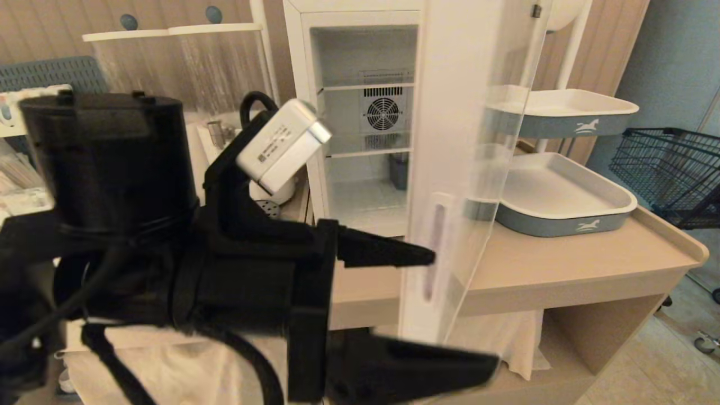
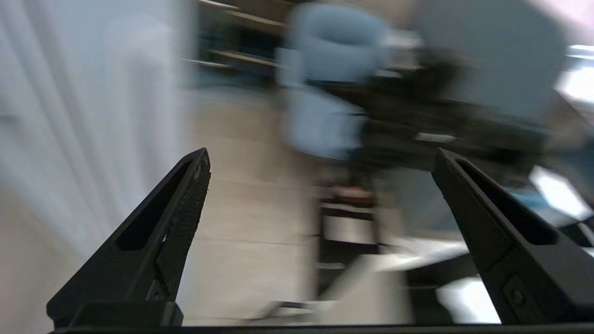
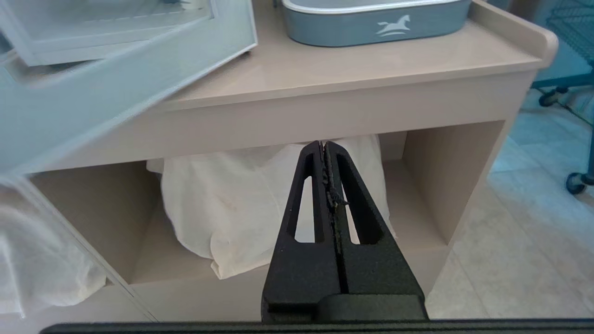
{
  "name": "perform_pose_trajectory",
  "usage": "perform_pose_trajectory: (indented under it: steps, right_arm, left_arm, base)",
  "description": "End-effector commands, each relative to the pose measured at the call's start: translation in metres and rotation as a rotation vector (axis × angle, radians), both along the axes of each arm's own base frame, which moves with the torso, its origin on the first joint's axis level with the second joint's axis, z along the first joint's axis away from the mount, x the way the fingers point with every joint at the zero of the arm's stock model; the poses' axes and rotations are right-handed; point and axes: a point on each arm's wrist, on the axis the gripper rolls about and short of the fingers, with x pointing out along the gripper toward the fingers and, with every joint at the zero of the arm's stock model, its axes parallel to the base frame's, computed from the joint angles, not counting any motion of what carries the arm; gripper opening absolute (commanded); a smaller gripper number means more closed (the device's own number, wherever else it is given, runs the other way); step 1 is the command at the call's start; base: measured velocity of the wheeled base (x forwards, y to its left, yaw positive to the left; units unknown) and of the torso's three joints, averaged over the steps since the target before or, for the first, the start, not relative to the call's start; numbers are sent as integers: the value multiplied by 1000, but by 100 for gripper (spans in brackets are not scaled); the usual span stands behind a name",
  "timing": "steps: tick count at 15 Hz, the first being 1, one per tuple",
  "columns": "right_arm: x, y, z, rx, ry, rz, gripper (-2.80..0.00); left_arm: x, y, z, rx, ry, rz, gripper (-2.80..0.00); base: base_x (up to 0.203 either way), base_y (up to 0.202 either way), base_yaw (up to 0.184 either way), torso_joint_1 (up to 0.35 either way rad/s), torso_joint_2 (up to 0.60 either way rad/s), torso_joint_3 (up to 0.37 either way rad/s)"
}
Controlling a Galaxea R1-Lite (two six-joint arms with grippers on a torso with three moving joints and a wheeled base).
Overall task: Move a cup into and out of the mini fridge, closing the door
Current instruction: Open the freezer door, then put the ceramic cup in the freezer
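black left tool (image 1: 464,306) reaches level toward the open door (image 1: 450,185), fingers spread wide, empty.

A beige counter (image 1: 562,264) stood beyond and beside the pincer, two grey-and-white trays (image 1: 562,197) stacked on a rack upon it. White cloth (image 3: 241,204) filled the shelf beneath. A dark wire basket (image 1: 669,169) stood farther off, over pale tiled floor (image 3: 519,241).

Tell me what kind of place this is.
Probably a drinks or café-style service counter: an open mini fridge stands on a beige counter, beside stacked grey serving trays and a clear drink dispenser. A wire shopping basket stands alongside.
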Motion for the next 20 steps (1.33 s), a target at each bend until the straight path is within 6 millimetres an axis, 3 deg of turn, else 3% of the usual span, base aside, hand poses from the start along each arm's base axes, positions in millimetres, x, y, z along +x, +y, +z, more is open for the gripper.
perform_pose_trajectory:
  steps: [1, 2, 4, 9, 13, 14, 17, 20]
  right_arm:
    - [0, 0, 0, 2, 1, -1, -280]
    - [0, 0, 0, 2, 1, -1, -280]
    - [0, 0, 0, 2, 3, -1, -280]
    - [0, 0, 0, 2, 3, -1, -280]
    - [0, 0, 0, 2, 3, -1, -280]
    - [0, 0, 0, 2, 3, -1, -280]
    - [0, 0, 0, 2, 3, -1, -280]
    - [0, 0, 0, 2, 3, -1, -280]
  left_arm:
    - [-43, -1, 11, -32, 2, -115, 0]
    - [-63, 10, 17, -50, 6, -126, 0]
    - [-71, 31, 11, -44, 23, 14, 0]
    - [-36, 86, -2, -30, 23, 425, 0]
    - [2, 126, -9, 14, 6, 953, 0]
    - [10, 133, -12, 42, -8, 1064, -280]
    - [22, 163, -22, 178, -90, 1420, -280]
    - [0, 176, -24, 259, -176, 1684, -280]
  base:
    - [0, 0, 0, 0, 0, 0]
    - [0, 0, 0, 0, 0, 0]
    - [0, 0, 0, 0, 0, 0]
    - [0, 0, 0, 0, 0, 0]
    - [0, 0, 0, 0, 0, 0]
    - [0, 0, 0, 0, 0, 0]
    - [0, 0, 0, 0, 0, 0]
    - [0, 0, 0, 0, 0, 0]
